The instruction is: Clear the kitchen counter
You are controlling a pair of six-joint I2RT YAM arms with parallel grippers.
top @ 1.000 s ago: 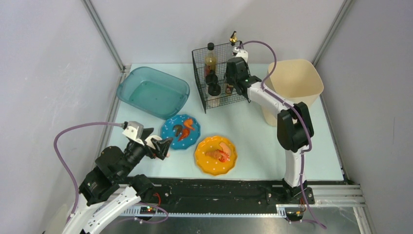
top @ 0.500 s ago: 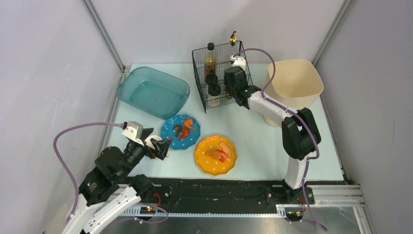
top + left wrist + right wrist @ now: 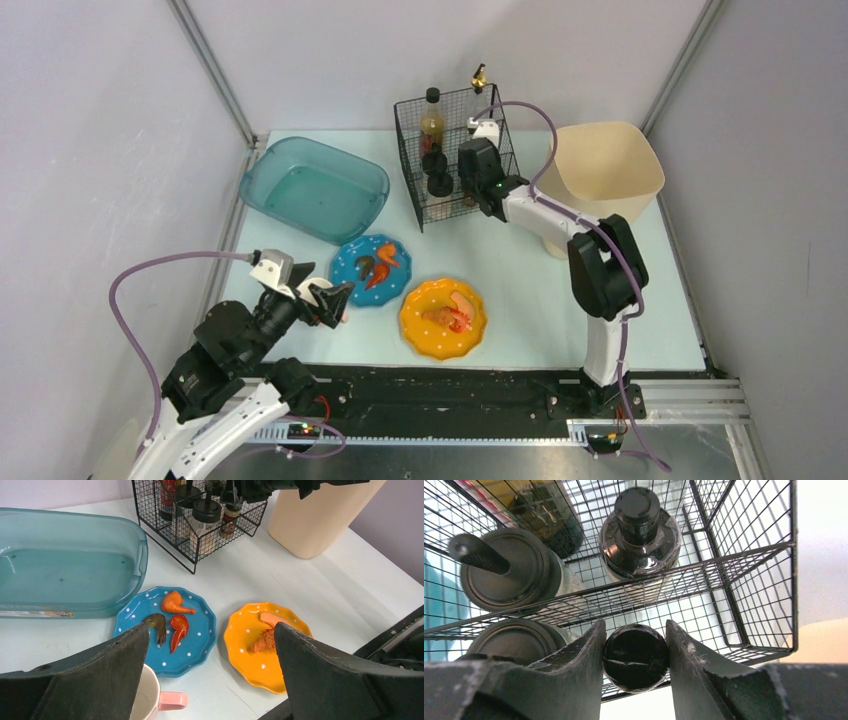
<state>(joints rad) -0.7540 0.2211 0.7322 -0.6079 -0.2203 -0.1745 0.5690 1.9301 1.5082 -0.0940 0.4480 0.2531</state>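
The kitchen counter (image 3: pixel 520 290) lies pale and bare between the plates and its right edge. At the wire rack (image 3: pixel 445 205), the right gripper (image 3: pixel 635 630) pinches a black-capped bottle (image 3: pixel 636 660). The left gripper (image 3: pixel 210 635) hangs wide open over the near-left edge.

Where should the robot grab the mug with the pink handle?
Probably the rim, from above. The mug stands upright with its mouth open, so one finger can go inside and one outside. Pinch the wall away from the pink handle, which sticks out sideways.
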